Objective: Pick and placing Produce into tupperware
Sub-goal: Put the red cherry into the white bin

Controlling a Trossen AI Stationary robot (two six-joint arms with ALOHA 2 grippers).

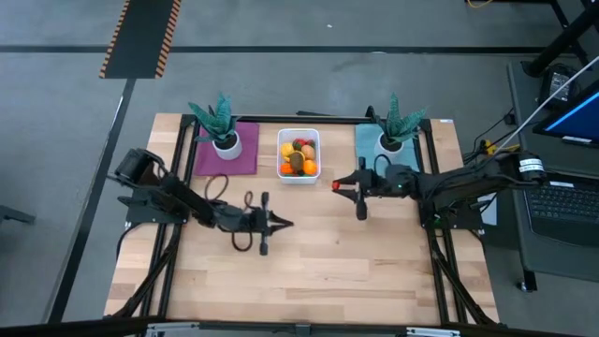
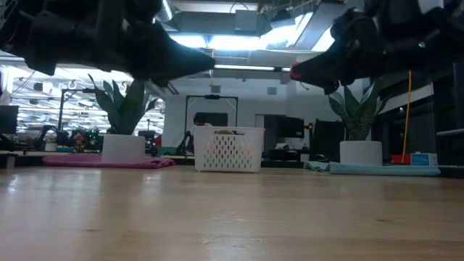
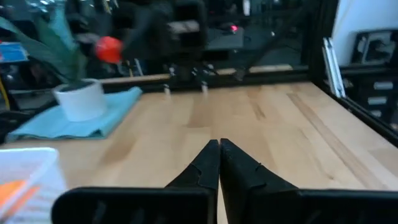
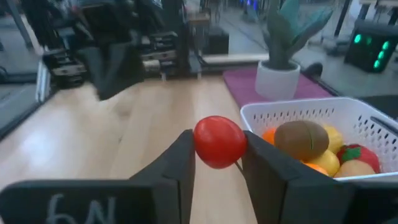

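The white tupperware (image 1: 299,174) stands at the table's far middle, with kiwi, lemon, orange and other produce (image 4: 302,140) inside. My right gripper (image 1: 339,185) is just right of it, above the table, shut on a round red piece of produce (image 4: 219,142), which also shows in the low view (image 2: 296,72). My left gripper (image 1: 285,223) hovers shut and holding nothing over the table's middle, nearer than the tub; its fingertips meet in the left wrist view (image 3: 219,152). My right gripper pinches the red piece by its two opposite sides (image 4: 203,149) between its two fingers (image 4: 179,163). The fingers come about level from the table's right, pointing toward the left. The piece is lifted clear of the table, beside the tub's right wall (image 4: 292,112).
Two teal spiky plants in white pots stand at the back: one (image 1: 223,131) on a purple mat (image 1: 239,161) left of the tub, one (image 1: 395,131) on a teal mat (image 1: 367,142) to its right. Bare wood (image 1: 309,276) fills the near half.
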